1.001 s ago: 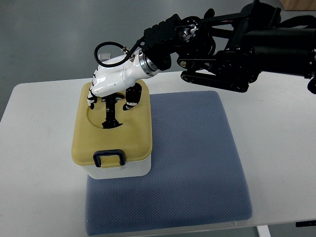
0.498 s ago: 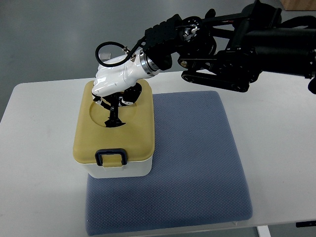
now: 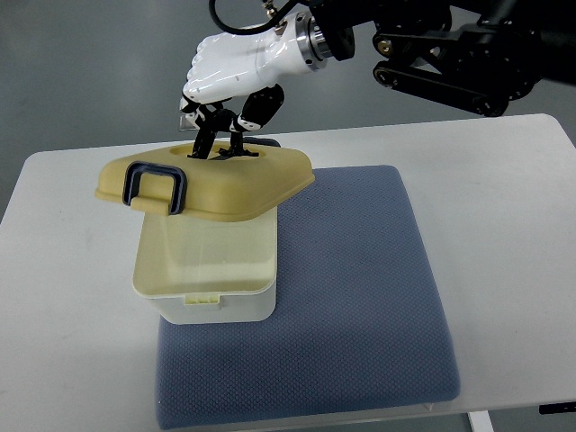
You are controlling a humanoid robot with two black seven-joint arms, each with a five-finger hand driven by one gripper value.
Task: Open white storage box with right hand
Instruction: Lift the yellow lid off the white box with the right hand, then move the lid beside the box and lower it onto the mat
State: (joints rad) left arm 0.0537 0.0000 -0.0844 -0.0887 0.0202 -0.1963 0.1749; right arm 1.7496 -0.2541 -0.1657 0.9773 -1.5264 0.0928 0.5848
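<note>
Lifted off the box (image 3: 205,286) now, the lid (image 3: 209,183) is hanging tilted from the right robot hand (image 3: 232,76) gripping its handle (image 3: 219,144), risking slipping.

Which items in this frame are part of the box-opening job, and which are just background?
Part of the job:
right hand, gripping the lid's top handle
yellow lid, lifted clear
white storage box, open

Just there:
blue mat
white table

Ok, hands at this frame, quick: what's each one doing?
Right hand: closed on the lid handle, holding the yellow lid lifted clear of the white storage box.
Left hand: not in view.
</note>
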